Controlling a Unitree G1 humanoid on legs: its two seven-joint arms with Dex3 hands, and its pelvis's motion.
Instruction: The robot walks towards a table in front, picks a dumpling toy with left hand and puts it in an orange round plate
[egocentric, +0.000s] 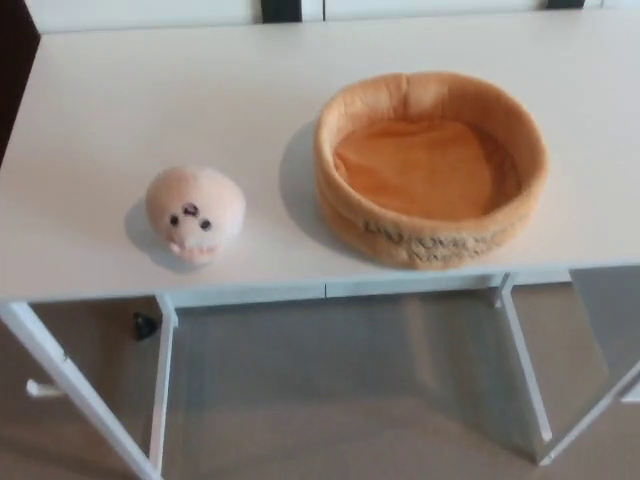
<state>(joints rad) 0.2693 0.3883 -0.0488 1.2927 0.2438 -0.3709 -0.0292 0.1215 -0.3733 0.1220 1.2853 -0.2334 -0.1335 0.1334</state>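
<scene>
Resting on a white table (100, 90): dumpling and plate; neither hand in frame.
Dumpling (194, 213), left: round, soft, pink. Plate (431, 167), right: round, padded orange fabric.

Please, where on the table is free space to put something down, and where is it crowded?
The white table is bare along its far edge, behind the dumpling toy and the orange round plate. The left end beside the toy is free too. The gap between toy and plate is narrower. The plate's inside is empty.
</scene>
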